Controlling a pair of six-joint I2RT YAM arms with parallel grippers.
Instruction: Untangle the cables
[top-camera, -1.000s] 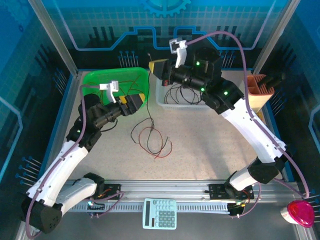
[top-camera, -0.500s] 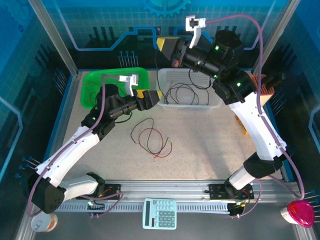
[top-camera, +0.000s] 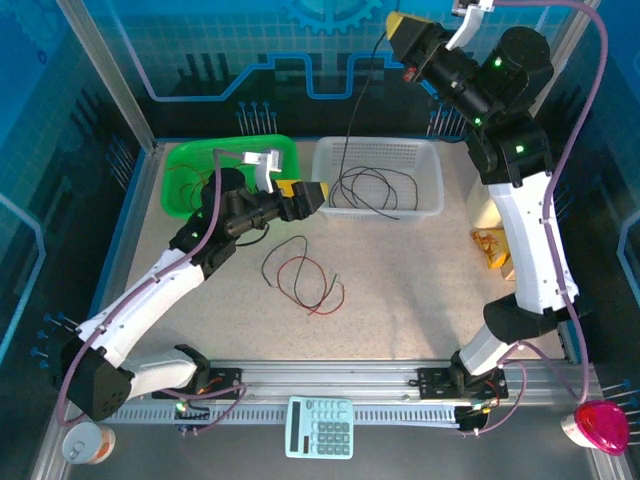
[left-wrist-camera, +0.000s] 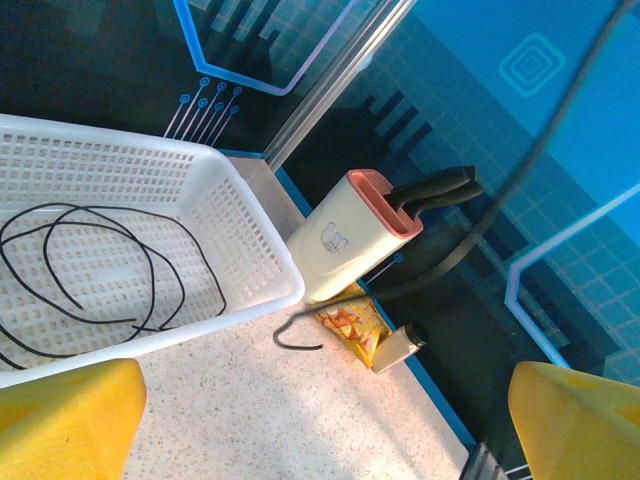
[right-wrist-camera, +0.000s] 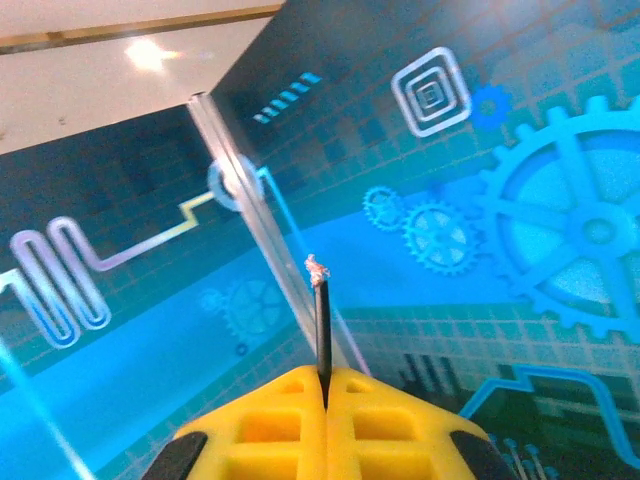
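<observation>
- While raised higher than before, the right gripper (top-camera: 398, 25) is clamped on a black cable (top-camera: 347, 130) hanging clear of the far basket (top-camera: 432, 205).
- The left gripper (top-camera: 308, 194) is held open, empty; red and black cables (top-camera: 300, 280) are left on the table (top-camera: 420, 260).

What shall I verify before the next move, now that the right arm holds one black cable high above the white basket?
1. Right gripper shut on the lifted black cable: ok, its bare end sticks out between the fingers.
2. Lifted cable free of the black loops in the white basket: ok, its lower end hangs free in the air.
3. Left gripper open and empty: ok.
4. Red and black cables on the table lying apart: not ok, their loops cross.
</observation>
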